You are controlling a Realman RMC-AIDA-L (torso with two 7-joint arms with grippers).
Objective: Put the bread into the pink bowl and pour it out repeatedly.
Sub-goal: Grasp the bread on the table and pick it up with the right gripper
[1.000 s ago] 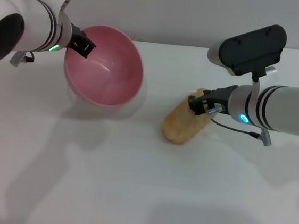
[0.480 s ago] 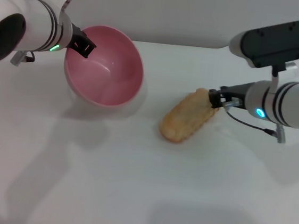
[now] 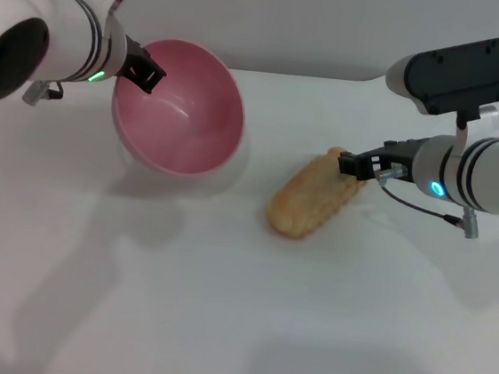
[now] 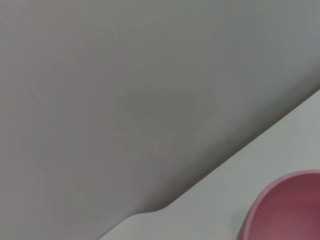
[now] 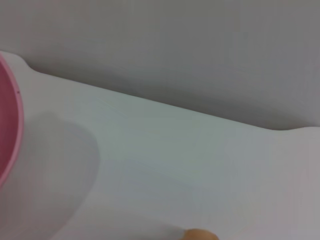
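The pink bowl (image 3: 186, 113) is tilted with its opening toward the bread, at the back left of the white table. My left gripper (image 3: 143, 73) is shut on its left rim and holds it tipped. The bowl is empty. Its rim also shows in the left wrist view (image 4: 285, 205) and the right wrist view (image 5: 11, 125). The bread (image 3: 313, 196) lies on the table right of the bowl, pale-tan underside up. My right gripper (image 3: 352, 164) is at the bread's far right end, touching or nearly touching it. The bread's tip shows in the right wrist view (image 5: 200, 235).
The white table (image 3: 219, 309) spreads out in front of the bowl and bread. A grey wall (image 3: 320, 25) runs behind the table's back edge.
My right gripper let go of the bread's end, drew back to the right, then came back a little to the left. The bread settled slightly left. The bowl shifted slightly right.
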